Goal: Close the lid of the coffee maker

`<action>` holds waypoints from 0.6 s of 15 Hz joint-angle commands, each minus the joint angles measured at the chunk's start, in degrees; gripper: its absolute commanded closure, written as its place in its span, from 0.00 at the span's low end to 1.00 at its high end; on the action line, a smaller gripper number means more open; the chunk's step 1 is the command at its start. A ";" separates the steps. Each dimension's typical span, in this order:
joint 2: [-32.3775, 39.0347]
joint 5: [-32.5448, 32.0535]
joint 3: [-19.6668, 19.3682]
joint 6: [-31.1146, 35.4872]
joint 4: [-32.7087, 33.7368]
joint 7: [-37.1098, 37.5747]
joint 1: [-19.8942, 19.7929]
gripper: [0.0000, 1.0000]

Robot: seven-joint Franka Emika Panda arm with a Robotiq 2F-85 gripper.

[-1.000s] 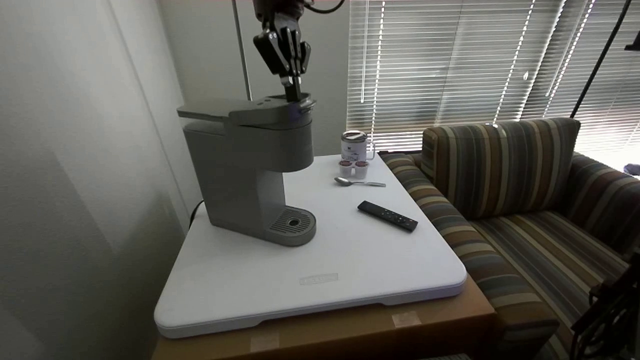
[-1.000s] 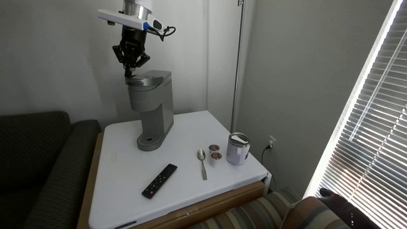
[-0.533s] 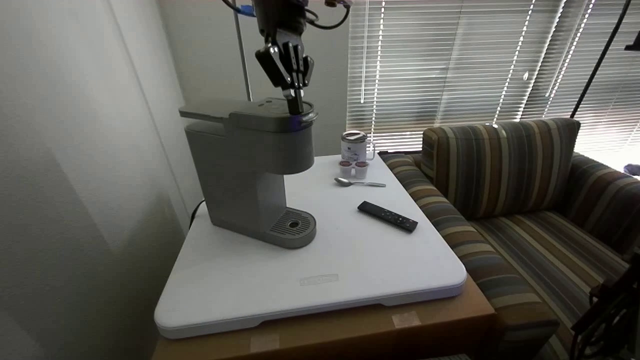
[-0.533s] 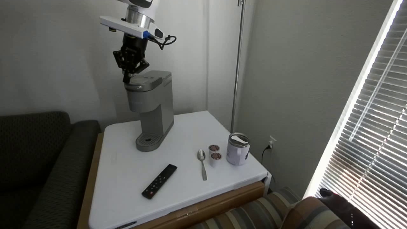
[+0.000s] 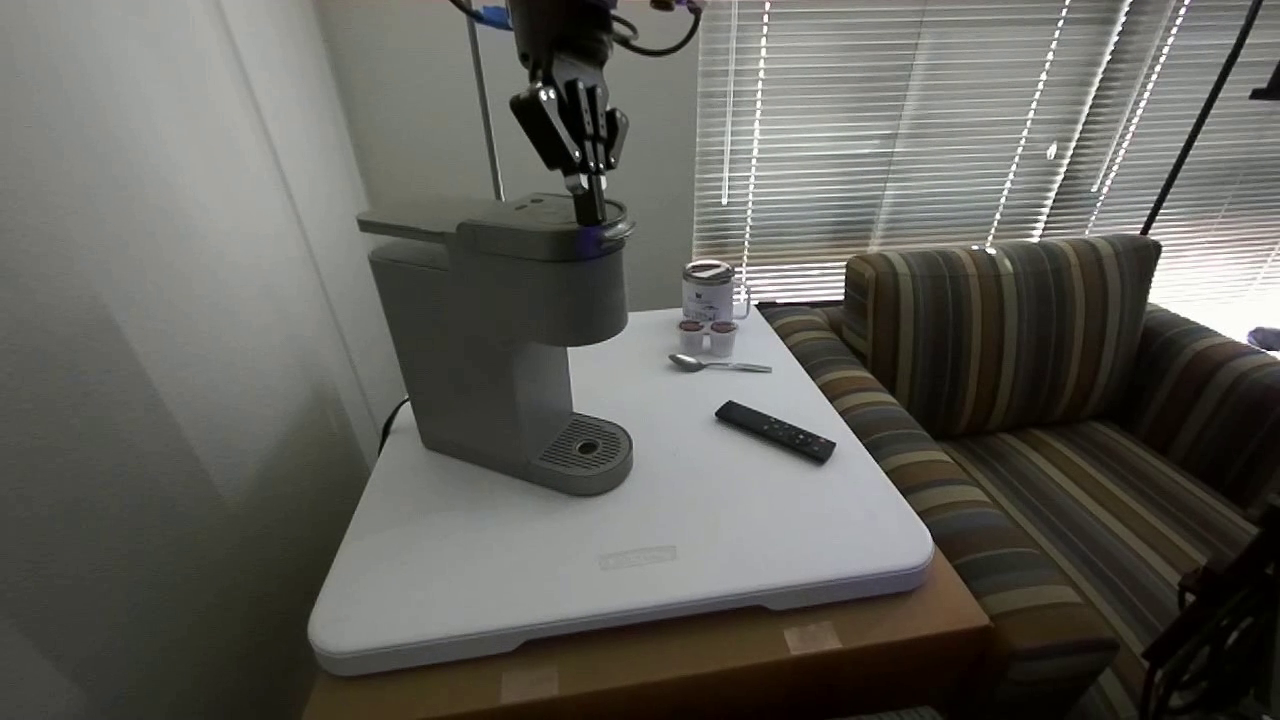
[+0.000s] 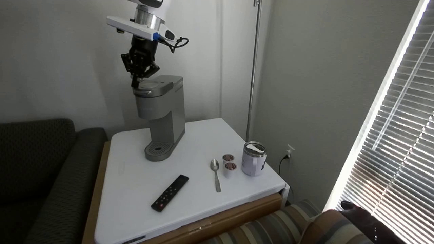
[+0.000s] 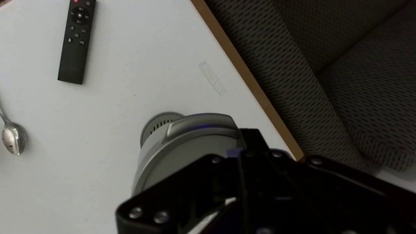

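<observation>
Matte grey, the lid [image 5: 525,230] lies level on the head of the coffee maker [image 5: 490,340], directly beneath the claw [image 5: 591,212], whose fingers [image 7: 253,139] are together, tips seeming to touch the lid near its front rim. The wrist view alone looks onto that rim from above, where the handle [image 7: 203,123] at the coffee maker's front carries a violet glint and the fingers stand beside one end of it. Only the exterior views take in the mug [image 6: 253,161] and the two coffee pods [image 6: 230,167], well apart from the coffee maker on the white worktop [image 5: 730,530]; the remote [image 7: 77,45] and the spoon [image 7: 14,138], likewise apart from it, appear in all three. The black cord [image 5: 390,427] behind the coffee maker shows in an exterior view. A second ago the lid stood slightly raised at the coffee maker's front; now it and the claw are lower, hardly different from half a second ago.
</observation>
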 commanded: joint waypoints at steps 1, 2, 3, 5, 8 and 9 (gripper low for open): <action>-0.17 -0.64 -0.56 -0.74 -0.97 1.11 0.31 1.00; -0.17 -0.59 -0.52 -0.51 -0.99 1.25 0.23 1.00; -0.17 -0.52 -0.49 -0.36 -1.01 1.37 0.12 1.00; -0.22 -0.54 -0.54 0.34 -0.94 1.57 0.01 1.00; -0.36 -0.74 -0.68 1.58 -0.67 1.44 0.03 1.00; -0.36 -0.85 -0.68 1.97 -0.55 0.95 0.07 1.00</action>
